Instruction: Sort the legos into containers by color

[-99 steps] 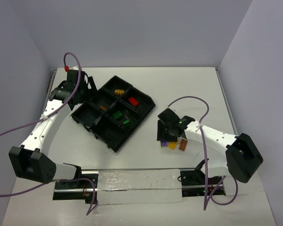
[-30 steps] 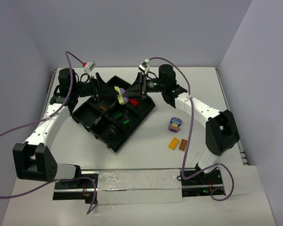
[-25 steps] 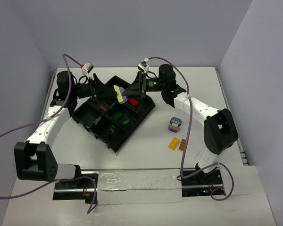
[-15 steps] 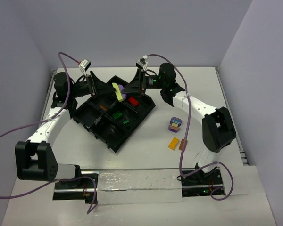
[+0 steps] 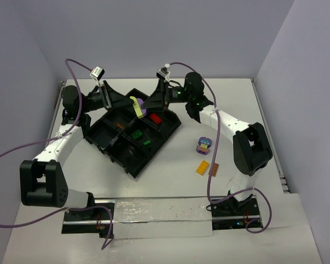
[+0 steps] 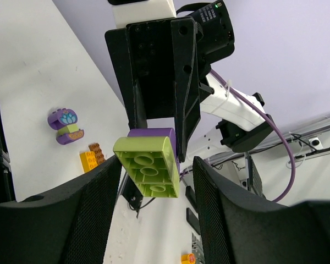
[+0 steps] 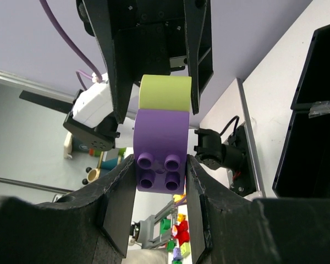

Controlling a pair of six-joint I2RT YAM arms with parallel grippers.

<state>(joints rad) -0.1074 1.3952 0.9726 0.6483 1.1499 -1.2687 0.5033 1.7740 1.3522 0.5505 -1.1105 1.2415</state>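
Note:
Above the black tray (image 5: pixel 124 159) of containers, my two grippers meet tip to tip. My right gripper (image 5: pixel 149 104) (image 7: pixel 161 162) is shut on a purple brick (image 5: pixel 144 110) (image 7: pixel 160 148) with a lime brick (image 5: pixel 135 107) (image 7: pixel 165 92) stuck to its far end. My left gripper (image 5: pixel 131 102) (image 6: pixel 157 165) straddles the lime brick (image 6: pixel 148 165), open, with a narrow gap at one finger (image 6: pixel 212 209). Red (image 5: pixel 155 117) and green (image 5: pixel 136 133) legos lie in separate compartments. A rounded purple piece (image 5: pixel 204 144), an orange-yellow brick (image 5: pixel 202 168) and a brown brick (image 5: pixel 213 168) lie on the table.
The loose pieces lie right of the tray, left of the right arm's elbow. Walls close the table at the back and on both sides. A pale strip (image 5: pixel 159 212) runs along the near edge between the arm bases.
Earlier my right gripper was down at the loose pile; it now holds the joined bricks over the tray. In the last second my left jaws narrowed around the lime brick.

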